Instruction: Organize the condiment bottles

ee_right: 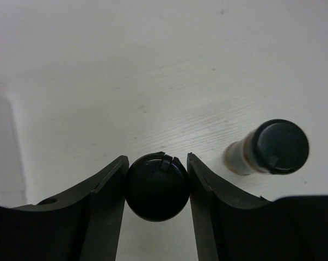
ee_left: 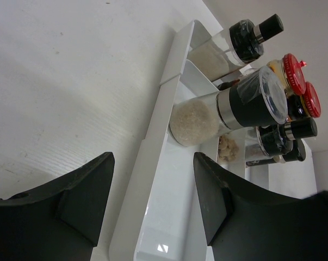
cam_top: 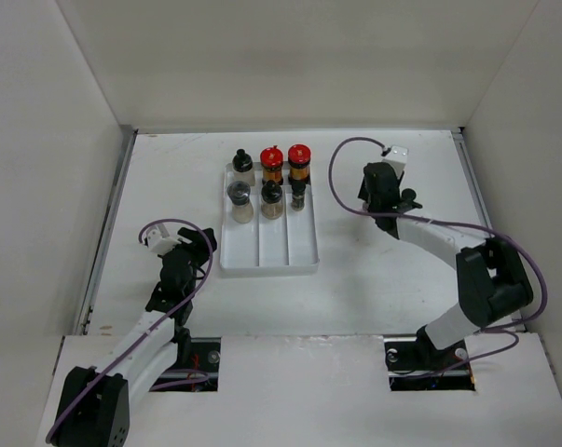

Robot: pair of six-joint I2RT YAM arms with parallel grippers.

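Right gripper [ee_right: 156,163], wrist view: it is being shown closed on a small black-capped bottle [ee_right: 155,190], with both fingers being pressed against opposite sides of the round cap. To the right of it in that view, a second black-capped bottle [ee_right: 272,148] with a pale body is being shown standing on the white table [ee_right: 153,65], near the gripper's right finger but apart from it. In the top view this arm is being held over the table to the right of the white tray [cam_top: 267,259], well apart from it, and the gripped bottle is being hidden there by the gripper itself. Left gripper [ee_left: 153,163]: it is being held open near the tray's left wall, and nothing is being held between its fingers. Six bottles are being shown upright at the far end of the tray, two to each compartment. In the left compartment a pale black-capped bottle [cam_top: 241,164] is being shown farthest back, with a clear-topped grinder [cam_top: 239,201] just in front of it. In the middle compartment a red-capped bottle [cam_top: 272,166] is being backed onto by a dark-capped bottle [cam_top: 271,197]. In the right compartment another red-capped bottle [cam_top: 299,160] is being shown behind a slim dark bottle [cam_top: 299,194].
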